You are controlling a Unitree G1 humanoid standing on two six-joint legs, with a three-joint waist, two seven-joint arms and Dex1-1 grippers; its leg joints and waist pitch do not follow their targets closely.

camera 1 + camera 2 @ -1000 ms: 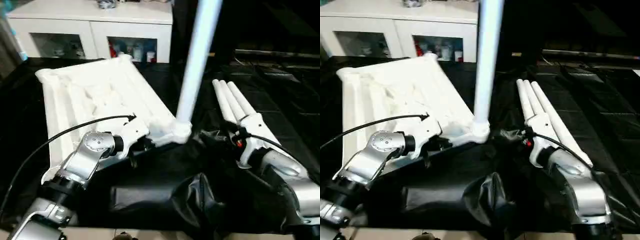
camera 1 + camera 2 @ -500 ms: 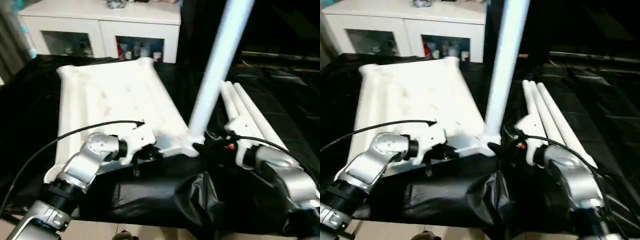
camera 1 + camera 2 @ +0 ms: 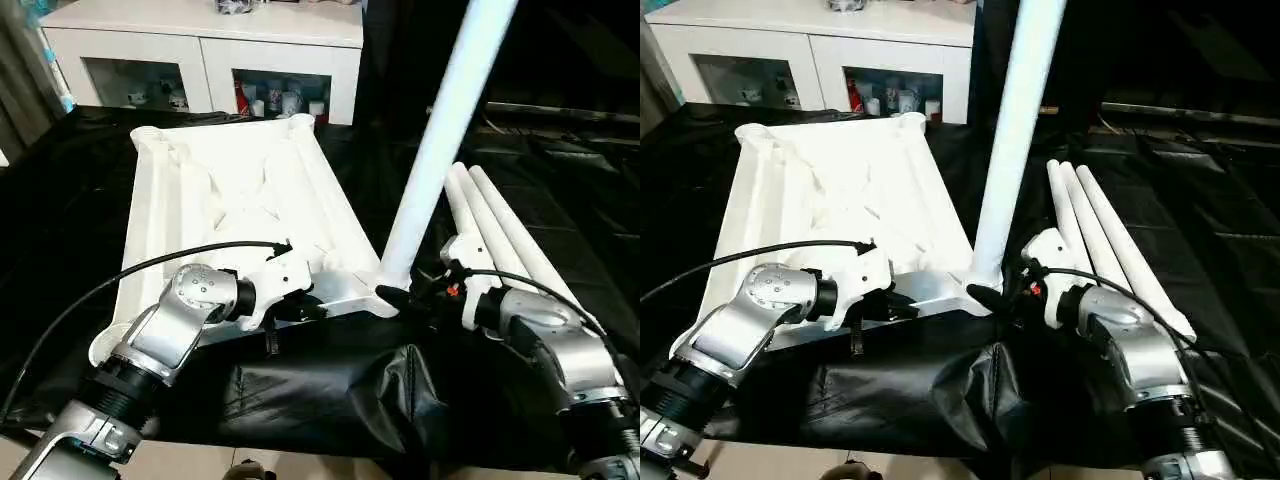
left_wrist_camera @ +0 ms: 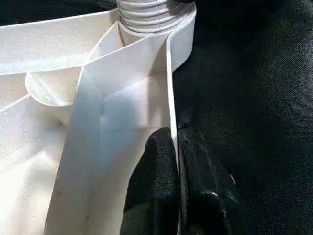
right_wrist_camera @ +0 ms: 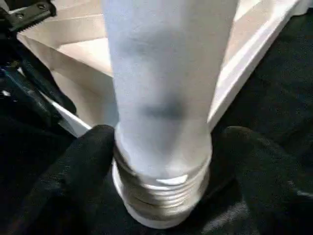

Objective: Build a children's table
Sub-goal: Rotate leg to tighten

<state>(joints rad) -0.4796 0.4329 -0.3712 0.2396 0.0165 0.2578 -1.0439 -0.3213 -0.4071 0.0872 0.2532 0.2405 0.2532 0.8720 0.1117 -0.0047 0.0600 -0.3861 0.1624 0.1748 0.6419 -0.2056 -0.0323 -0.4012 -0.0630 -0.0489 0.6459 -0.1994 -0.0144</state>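
Note:
The children's table's white tabletop (image 3: 230, 190) lies upside down on black cloth, ribs up. One white leg (image 3: 440, 140) stands in its near right corner socket and leans slightly right. Three more legs (image 3: 500, 230) lie side by side to the right. My left gripper (image 3: 305, 308) is shut on the tabletop's near rim (image 4: 171, 88), one black finger on each side. My right gripper (image 3: 400, 297) is open around the standing leg's threaded base (image 5: 161, 196). One of its fingers (image 5: 73, 171) touches the thread, the other stands slightly off.
A black cloth (image 3: 300, 390) covers the work surface and bunches into a fold near the front edge. A white cabinet (image 3: 200, 40) with glass doors stands behind. A black cable (image 3: 120, 280) loops over my left forearm.
My right gripper has moved left from beside the lying legs to the standing leg's base, and its fingers have drawn in a little. The left gripper stays on the rim. The camera has shifted.

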